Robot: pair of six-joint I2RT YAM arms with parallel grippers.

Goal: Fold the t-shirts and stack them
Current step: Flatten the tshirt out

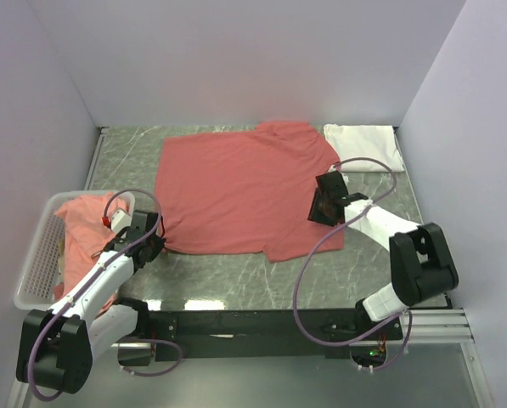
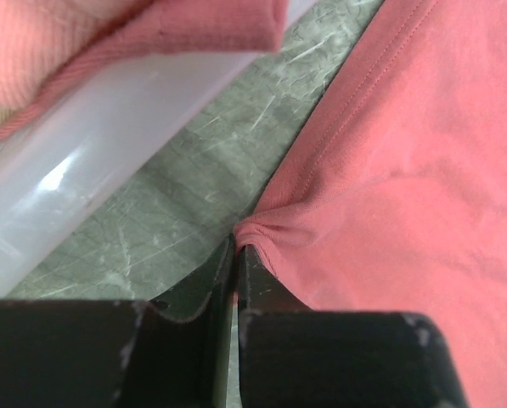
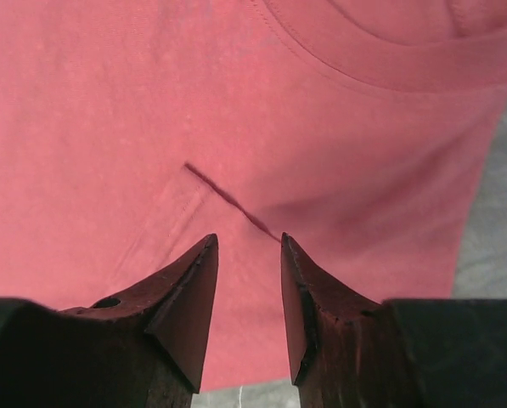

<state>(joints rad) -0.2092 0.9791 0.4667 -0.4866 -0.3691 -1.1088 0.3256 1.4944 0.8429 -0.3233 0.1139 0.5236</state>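
A coral-red t-shirt (image 1: 245, 191) lies spread flat in the middle of the marble table. My left gripper (image 1: 154, 240) sits at the shirt's near-left corner. In the left wrist view its jaws (image 2: 236, 245) are pressed together, with the bunched hem of the shirt (image 2: 406, 170) pinched at their tips. My right gripper (image 1: 325, 206) hovers over the shirt's right side near the sleeve. There its jaws (image 3: 248, 242) stand apart above the cloth (image 3: 151, 102), holding nothing. A folded white t-shirt (image 1: 363, 146) rests at the back right corner.
A white mesh basket (image 1: 32, 255) stands at the left table edge, with more coral shirts (image 1: 83, 221) piled in it. Its rim (image 2: 92, 161) passes close to my left gripper. Walls enclose the table on three sides. Bare marble (image 1: 236, 276) shows along the near edge.
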